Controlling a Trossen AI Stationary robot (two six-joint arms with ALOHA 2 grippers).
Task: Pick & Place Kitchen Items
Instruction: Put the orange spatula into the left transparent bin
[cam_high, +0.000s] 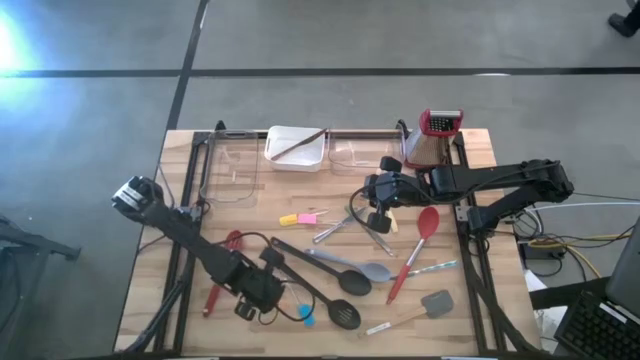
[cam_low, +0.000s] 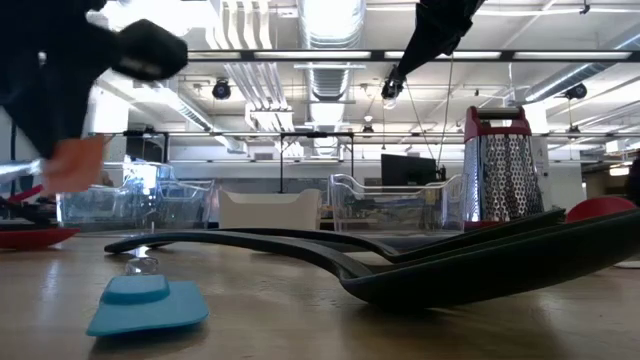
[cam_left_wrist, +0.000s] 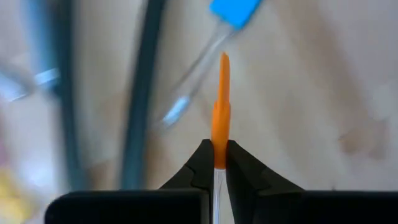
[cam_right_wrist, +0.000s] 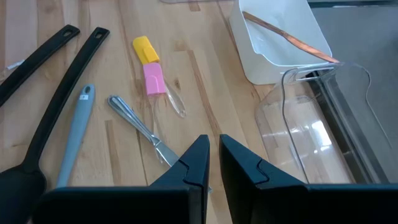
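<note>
From above, the left gripper (cam_high: 262, 293) sits low over the near desk (cam_high: 470, 310) among the black spoons (cam_high: 330, 292), while the right gripper (cam_high: 378, 196) hangs mid-desk above the metal tongs (cam_high: 335, 228); the tray (cam_high: 295, 148) waits at the far edge.

At desk height, a blue spatula (cam_low: 145, 300) lies in front, spoons behind it, the grater (cam_low: 497, 167) upright beyond.

Left wrist: the fingers (cam_left_wrist: 200, 163) are clenched on an orange piece (cam_left_wrist: 221, 106), seemingly lifted clear, so this looks like the carry step. Next comes the swing toward a far container.

Right wrist: its fingers (cam_right_wrist: 194, 160) look nearly closed on nothing, above a knife (cam_right_wrist: 140, 127).
</note>
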